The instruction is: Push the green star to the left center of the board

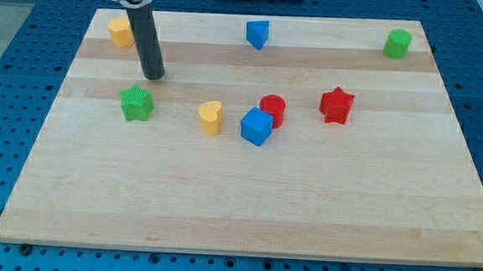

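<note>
While planted on the wooden board (220,210), just to the far side and slightly right of the green star (136,103): my tip (153,77), close to that block but not touching, a thin strip of wood between them. Rising from the tip, a straight dark rod, leaning out of the far edge of the picture. No jaws to spread or press together, only the plain rod end, holding nothing. Green star itself on the left part of the board, about midway between far and near edges, a little in from the left edge, flat on the wood. Behind the rod, at the far-left corner, a yellow block (120,32), partly hidden, shape not clear. To the right of the star, well apart from it, a yellow heart (211,117). Further right, a blue cube (256,126) touching or almost touching a red cylinder (272,110) just beyond it. Right again, standing alone, a red star (336,105). Along the far edge, near the middle, a blue triangular block (257,33); at the far-right corner, a green cylinder (397,43).
</note>
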Controlling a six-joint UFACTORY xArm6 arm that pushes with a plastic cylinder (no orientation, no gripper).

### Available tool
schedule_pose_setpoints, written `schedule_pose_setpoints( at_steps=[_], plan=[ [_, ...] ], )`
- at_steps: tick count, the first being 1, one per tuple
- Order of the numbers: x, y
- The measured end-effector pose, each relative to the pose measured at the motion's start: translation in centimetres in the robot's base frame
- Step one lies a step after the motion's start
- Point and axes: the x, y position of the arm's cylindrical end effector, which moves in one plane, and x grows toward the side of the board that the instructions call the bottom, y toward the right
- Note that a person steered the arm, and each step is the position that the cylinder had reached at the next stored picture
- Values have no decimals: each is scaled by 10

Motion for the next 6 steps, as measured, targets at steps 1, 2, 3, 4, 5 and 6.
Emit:
schedule_pose_setpoints(
  at_steps=[1, 2, 3, 4, 5, 6],
  plan=[
    [6, -6],
    [33, -7],
    [62, -7],
    [69, -7],
    [69, -7],
    [68, 4]
  ],
)
